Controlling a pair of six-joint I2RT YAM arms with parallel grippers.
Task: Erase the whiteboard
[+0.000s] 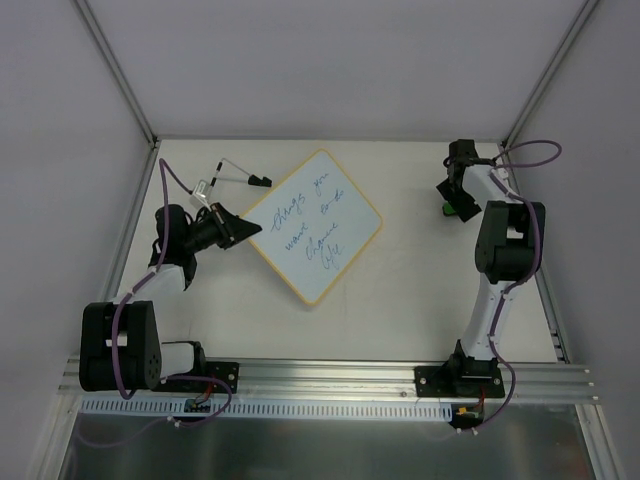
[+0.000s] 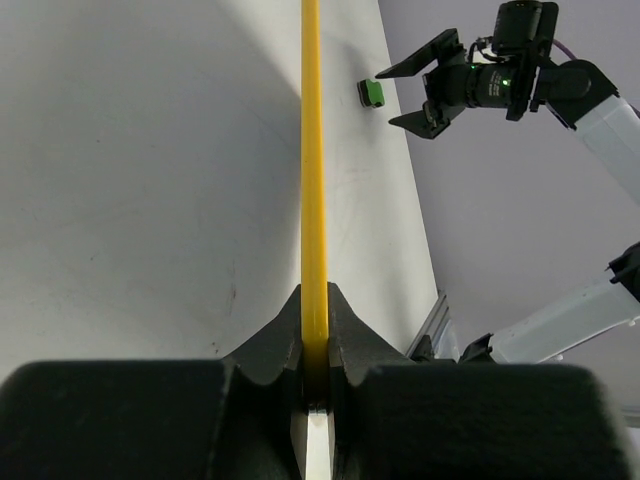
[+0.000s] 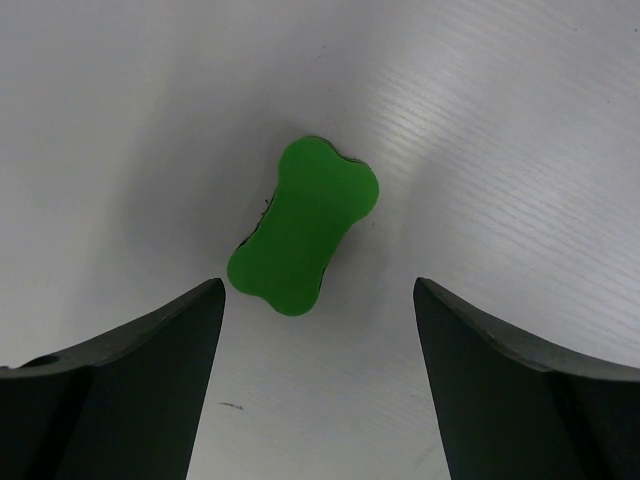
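The whiteboard point(image 1: 315, 225) is held up, turned like a diamond, over the middle of the table, with blue handwriting on it. My left gripper point(image 1: 243, 229) is shut on its left corner; the left wrist view shows the yellow rim point(image 2: 313, 180) clamped edge-on between my fingers point(image 2: 275, 345). The green bone-shaped eraser point(image 3: 305, 225) lies on the table at the far right, and it also shows in the top view point(image 1: 453, 208). My right gripper point(image 3: 318, 300) hangs open just above it, not touching, with the eraser ahead of the fingertips.
A thin bent rod with black ends is at the back left, beyond the left gripper. The table is boxed in by grey walls and metal frame rails point(image 1: 330, 378). The right arm point(image 2: 500, 75) shows across the table in the left wrist view.
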